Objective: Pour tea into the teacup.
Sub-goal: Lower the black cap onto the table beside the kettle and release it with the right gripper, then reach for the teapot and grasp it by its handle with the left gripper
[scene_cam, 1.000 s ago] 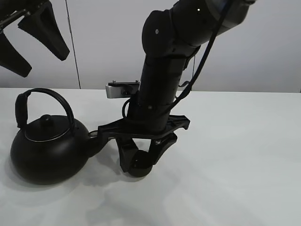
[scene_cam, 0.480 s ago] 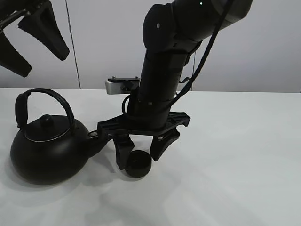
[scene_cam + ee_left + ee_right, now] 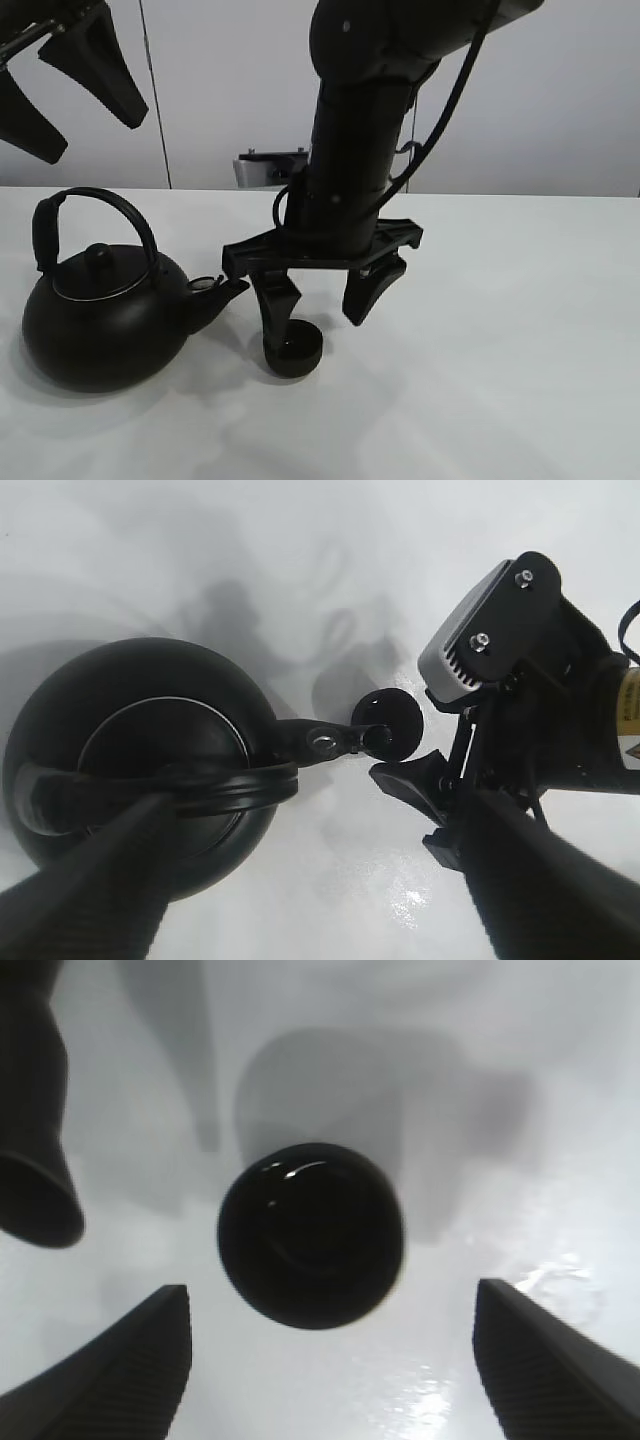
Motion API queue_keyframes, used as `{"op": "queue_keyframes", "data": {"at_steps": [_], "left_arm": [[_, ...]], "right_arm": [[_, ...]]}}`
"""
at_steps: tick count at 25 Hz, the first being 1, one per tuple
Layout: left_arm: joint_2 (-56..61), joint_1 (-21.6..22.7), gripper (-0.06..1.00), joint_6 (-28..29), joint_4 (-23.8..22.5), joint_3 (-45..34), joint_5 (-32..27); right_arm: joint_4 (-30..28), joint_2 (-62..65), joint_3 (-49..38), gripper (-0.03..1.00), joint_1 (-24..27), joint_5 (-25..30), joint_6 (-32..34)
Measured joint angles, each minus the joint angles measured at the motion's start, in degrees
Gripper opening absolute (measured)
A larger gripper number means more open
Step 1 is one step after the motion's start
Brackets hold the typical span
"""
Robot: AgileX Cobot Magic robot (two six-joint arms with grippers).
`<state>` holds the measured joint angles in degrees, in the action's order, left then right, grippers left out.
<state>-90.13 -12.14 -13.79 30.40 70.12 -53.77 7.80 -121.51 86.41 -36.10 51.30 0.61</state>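
A plain white table (image 3: 520,330) is shown. Two black things are set on it: a large round kettle (image 3: 100,320) with an arched handle (image 3: 110,200) at the left, and a small low teacup (image 3: 292,352) just beside its spout (image 3: 222,292), toward the middle. Both are seen upright, and the spout is turned toward the teacup.

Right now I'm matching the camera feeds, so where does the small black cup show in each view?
Exterior high: the cup sits low, left of centre, just right of the kettle spout.
Left wrist: the cup is near the middle, at the spout's tip.
Right wrist: the cup is in the centre, seen from above.
Shared landmark: the open right gripper, close by the cup in every view.
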Motion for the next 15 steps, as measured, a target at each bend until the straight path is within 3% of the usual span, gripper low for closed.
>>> {"op": "queue_keyframes", "data": {"at_steps": [3, 8, 15], "left_arm": [[0.0, 0.0, 0.57, 0.0, 0.0, 0.0, 0.0], [0.0, 0.0, 0.57, 0.0, 0.0, 0.0, 0.1], [0.0, 0.0, 0.57, 0.0, 0.0, 0.0, 0.1]], "right_arm": [[-3.4, 2.2, 0.0, 0.54, 0.6, 0.3, 1.9], [-13.7, 8.5, 0.0, 0.54, 4.9, 0.6, 5.9], [-21.7, 19.2, 0.0, 0.54, 19.4, 2.7, 5.3]]}}
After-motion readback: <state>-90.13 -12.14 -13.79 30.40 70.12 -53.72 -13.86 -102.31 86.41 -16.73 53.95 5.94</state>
